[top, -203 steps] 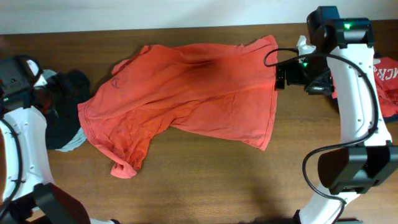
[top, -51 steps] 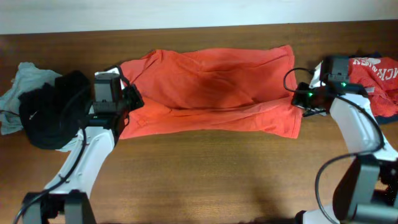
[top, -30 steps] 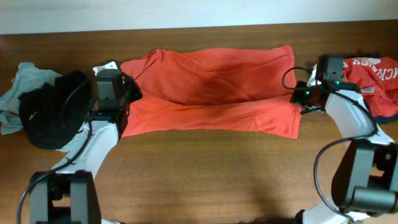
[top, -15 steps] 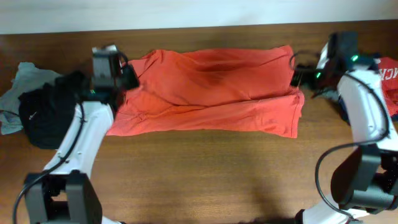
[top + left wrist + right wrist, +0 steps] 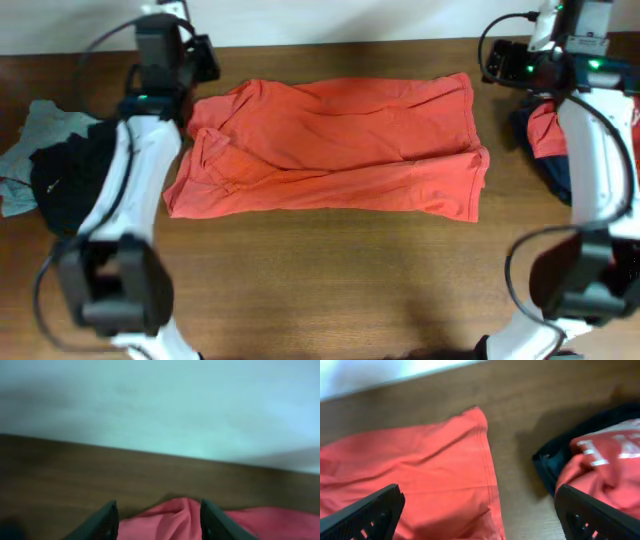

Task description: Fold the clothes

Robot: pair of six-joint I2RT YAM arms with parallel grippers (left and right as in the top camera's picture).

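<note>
- Overhead, the orange-red T-shirt (image 5: pixel 330 150) lies flat across the middle of the table (image 5: pixel 330 290). It is folded lengthwise into a long band, straight-edged at its right end and more rumpled at its left.
- It looks like thin, soft cloth: light, limp, and likely to sag and crease once lifted, holding no shape of its own.
- My judgement is that the best hold is a pinch at the two ends of the far long edge. There the layers lie together, so both should come up as one.
- The left gripper (image 5: pixel 205 60) hangs over the far edge of the table, just beyond the shirt's far left corner. In the left wrist view its jaws stand partly apart with nothing between them, and the cloth lies below and ahead of the tips.
- The right gripper (image 5: pixel 495 62) hovers off the far right corner, clear of the cloth. The right wrist view shows its jaws spread wide and empty, with the shirt's corner on the table below them.
- Other clothes lie apart from the shirt. A black garment (image 5: pixel 65 180) sits on a pale grey-blue garment (image 5: pixel 25 135) at the left. At the right, a red garment (image 5: pixel 543 130) with white lettering sits on a navy garment (image 5: pixel 552 178).
</note>
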